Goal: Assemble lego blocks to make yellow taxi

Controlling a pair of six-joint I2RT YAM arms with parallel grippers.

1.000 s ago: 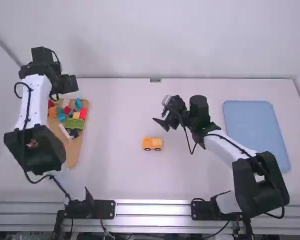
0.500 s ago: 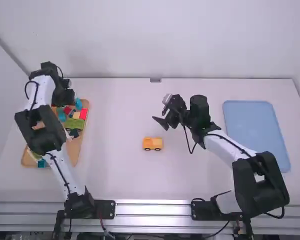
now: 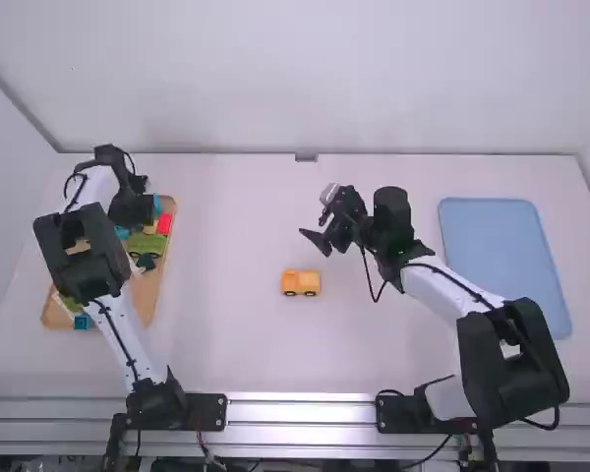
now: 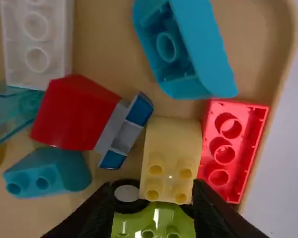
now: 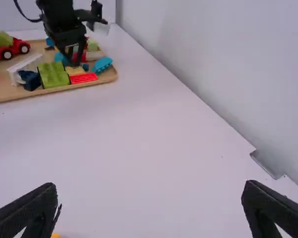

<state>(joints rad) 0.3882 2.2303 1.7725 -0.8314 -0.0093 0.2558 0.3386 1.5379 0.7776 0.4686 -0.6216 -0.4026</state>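
On the white table (image 3: pixel 236 354) I see the blue tray (image 3: pixel 501 261) at right and the wooden tray (image 3: pixel 146 300) of blocks at left. The right gripper (image 3: pixel 320 218) has its fingers spread wide, gripping nothing; the left gripper (image 3: pixel 133 208), over the wooden tray, has its fingers parted, empty too. The yellow-orange toy vehicle (image 3: pixel 300 283) sits between the trays. The pale yellow block (image 4: pixel 173 144) lies beside the red block (image 4: pixel 233 148).

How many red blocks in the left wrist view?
2: a sloped red block beside a blue-grey piece; an upturned red block beside the yellow block. The left claw may hide more.
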